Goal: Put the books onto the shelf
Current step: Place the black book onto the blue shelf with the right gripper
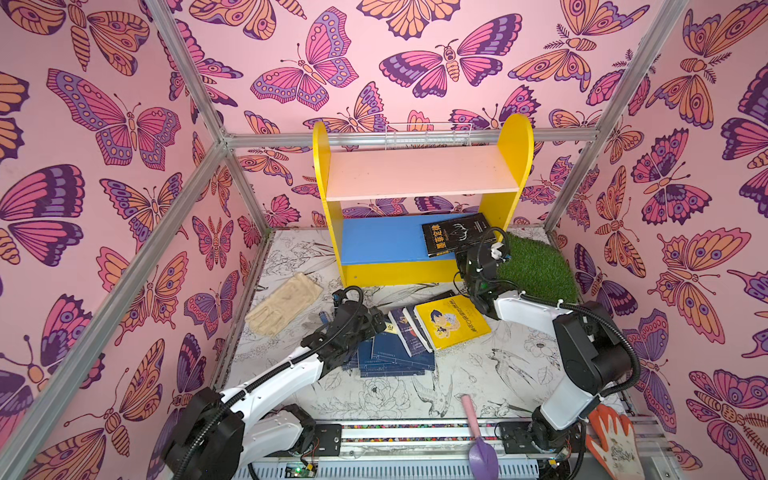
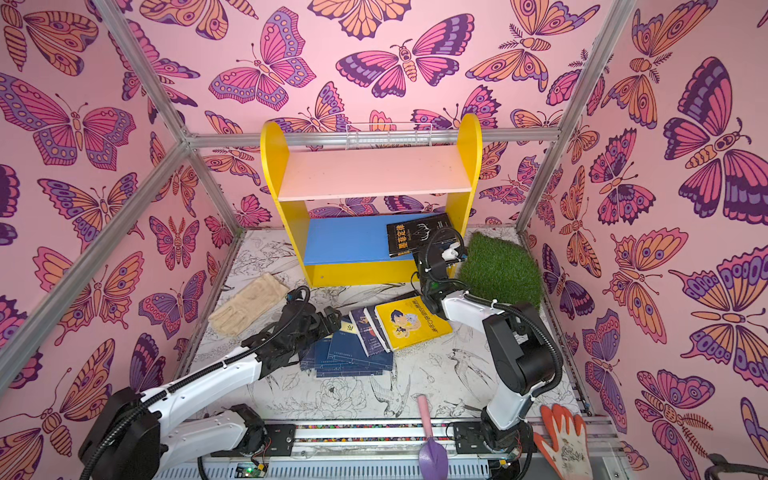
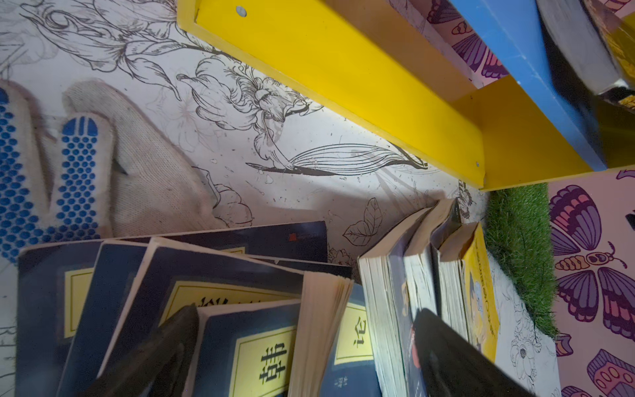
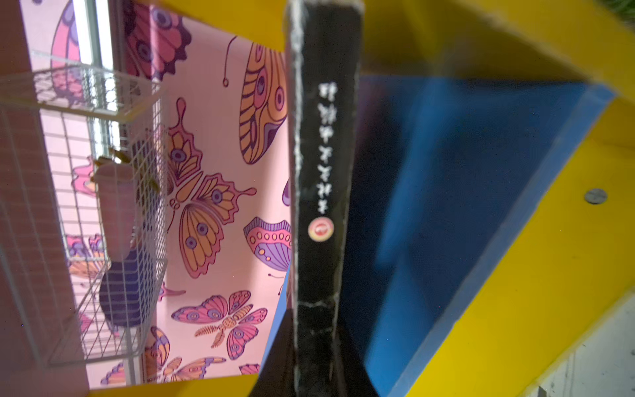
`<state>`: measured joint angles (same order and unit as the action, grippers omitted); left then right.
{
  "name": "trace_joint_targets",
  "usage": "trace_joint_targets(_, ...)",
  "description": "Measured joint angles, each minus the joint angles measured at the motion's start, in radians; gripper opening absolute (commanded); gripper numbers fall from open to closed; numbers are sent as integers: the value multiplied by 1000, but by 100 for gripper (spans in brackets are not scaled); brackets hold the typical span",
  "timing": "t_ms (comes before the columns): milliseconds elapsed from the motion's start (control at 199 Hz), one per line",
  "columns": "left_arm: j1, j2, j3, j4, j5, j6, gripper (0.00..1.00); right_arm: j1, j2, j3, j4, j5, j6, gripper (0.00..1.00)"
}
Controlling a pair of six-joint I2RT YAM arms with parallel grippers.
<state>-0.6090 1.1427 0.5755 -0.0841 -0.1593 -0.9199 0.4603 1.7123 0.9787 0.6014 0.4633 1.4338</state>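
The shelf (image 1: pixel 419 174) (image 2: pixel 374 174) stands at the back with yellow sides, a bare pink upper board and a blue lower board (image 1: pixel 382 241). My right gripper (image 1: pixel 461 255) (image 4: pixel 318 330) is shut on the spine of a black book (image 1: pixel 459 233) (image 4: pixel 323 172). That book is tilted over the right end of the blue board. On the table in front lie several navy books (image 1: pixel 395 353) (image 3: pixel 261 347), fanned out, and a yellow book (image 1: pixel 451 322). My left gripper (image 1: pixel 376 322) (image 3: pixel 305 343) is open low over the navy pile, and its fingers (image 3: pixel 165 350) straddle the top book.
A beige glove (image 1: pixel 284 303) lies left of the books. A patch of green turf (image 1: pixel 536 266) sits right of the shelf. A purple trowel (image 1: pixel 482 449) and an orange glove (image 1: pixel 615 440) lie at the front edge. A white wire basket (image 1: pixel 428 135) hangs behind the shelf.
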Motion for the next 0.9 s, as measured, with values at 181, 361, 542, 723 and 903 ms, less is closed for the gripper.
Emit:
trace_joint_targets(181, 0, 21, 12, -6, 3, 9, 99, 8, 0, 2, -91, 38, 107, 46)
trace_joint_targets(361, 0, 38, 24, -11, 10, 15, 99, -8, -1, 2, -121, 39, 163, 75)
trace_joint_targets(542, 0, 38, 30, -19, 13, 18, 99, -20, -32, 6, -230, 6, 131, 76)
trace_joint_targets(723, -1, 47, 32, -20, 13, 18, 99, -28, -104, 27, -344, -82, -22, 73)
trace_joint_targets(903, -1, 80, 43, -22, 13, 18, 99, -27, -190, 71, -492, -188, -196, 15)
